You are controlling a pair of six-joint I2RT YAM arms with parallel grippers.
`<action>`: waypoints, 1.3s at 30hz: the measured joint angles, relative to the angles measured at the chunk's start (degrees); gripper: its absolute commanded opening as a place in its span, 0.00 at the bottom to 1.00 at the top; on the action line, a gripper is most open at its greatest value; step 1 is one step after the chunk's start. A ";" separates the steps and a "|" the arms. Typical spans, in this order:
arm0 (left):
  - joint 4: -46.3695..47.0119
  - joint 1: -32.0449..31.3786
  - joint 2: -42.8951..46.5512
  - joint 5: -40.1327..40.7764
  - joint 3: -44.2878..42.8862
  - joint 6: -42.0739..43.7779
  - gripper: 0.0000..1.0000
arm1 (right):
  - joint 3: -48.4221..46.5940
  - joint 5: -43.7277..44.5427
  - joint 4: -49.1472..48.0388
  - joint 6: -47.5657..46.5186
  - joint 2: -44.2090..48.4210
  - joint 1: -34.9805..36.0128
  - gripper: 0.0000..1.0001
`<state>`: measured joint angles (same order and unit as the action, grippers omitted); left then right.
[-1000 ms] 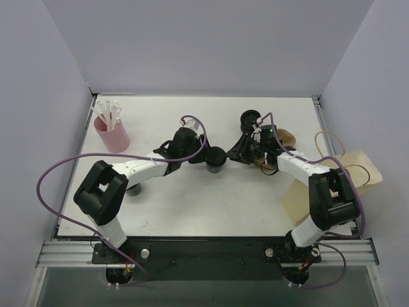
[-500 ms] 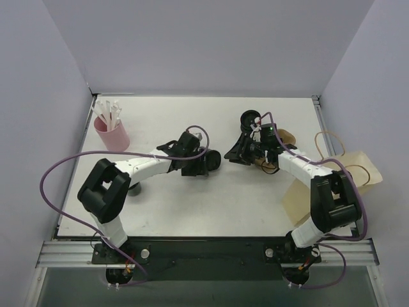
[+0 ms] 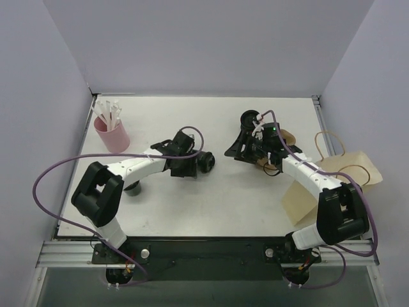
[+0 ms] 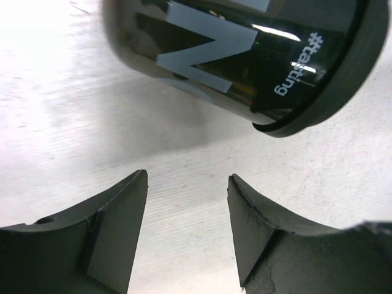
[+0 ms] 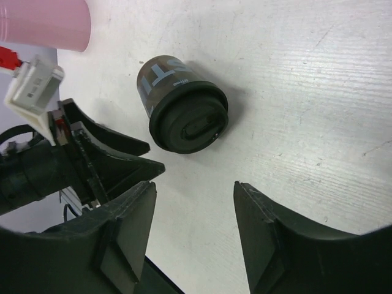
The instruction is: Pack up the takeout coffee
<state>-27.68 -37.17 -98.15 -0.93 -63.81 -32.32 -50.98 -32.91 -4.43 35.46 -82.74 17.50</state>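
Lying on its side near the middle of the table (image 3: 192, 204), the takeout coffee (image 3: 206, 162) points its black lid toward our right arm. Our left gripper (image 3: 195, 165) sits just beside the cup with its jaws spread, holding nothing; the cup's printed wall shows just past its fingertips. Our right gripper (image 3: 233, 150) hangs a little apart on the other side, jaws likewise spread and empty. A pink cup (image 3: 112, 135) of white sticks stands at far left, and a brown paper bag (image 3: 332, 182) lies at the table's right edge.
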 measured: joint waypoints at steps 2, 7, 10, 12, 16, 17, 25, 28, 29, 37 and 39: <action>-1.79 0.07 1.70 2.40 -1.01 0.96 0.64 | 0.74 1.20 -1.88 0.17 0.15 1.14 0.66; -3.50 1.22 4.66 7.15 -3.69 2.64 0.64 | 2.97 2.54 -8.07 2.27 -1.18 4.33 0.84; -3.61 3.43 4.68 8.31 -3.93 3.08 0.64 | 3.26 2.69 -14.27 3.87 -4.26 6.08 0.89; -3.74 5.42 4.33 8.44 -3.93 3.17 0.64 | 3.98 2.58 -19.08 5.35 -6.73 6.75 0.89; -3.19 8.94 2.78 8.22 -3.93 3.50 0.64 | 5.03 2.47 -26.25 7.91 -12.28 7.06 0.88; -2.99 9.57 2.23 8.07 -3.93 3.69 0.64 | 5.05 2.47 -27.39 8.35 -13.64 6.95 0.88; -1.97 12.02 -2.38 3.37 -6.78 6.16 0.64 | 5.35 2.10 -33.70 8.85 -18.91 5.46 0.86; -1.51 12.61 -4.76 1.38 -10.67 6.91 0.64 | 5.35 1.84 -35.04 8.00 -19.28 3.96 0.86; -1.27 12.74 -5.73 0.85 -12.22 7.17 0.64 | 5.35 1.86 -35.28 7.61 -19.28 3.39 0.85; 0.24 12.98 -14.36 -0.79 -21.22 8.57 0.64 | -0.66 -1.25 -34.97 2.69 -23.63 0.57 0.86; 0.28 13.11 -16.46 -1.20 -22.40 8.83 0.64 | -3.91 -2.54 -35.26 1.88 -26.53 0.48 0.86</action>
<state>-27.40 -24.05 -114.61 -2.13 -86.21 -23.49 -54.89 -35.44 -39.68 37.34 -109.27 17.98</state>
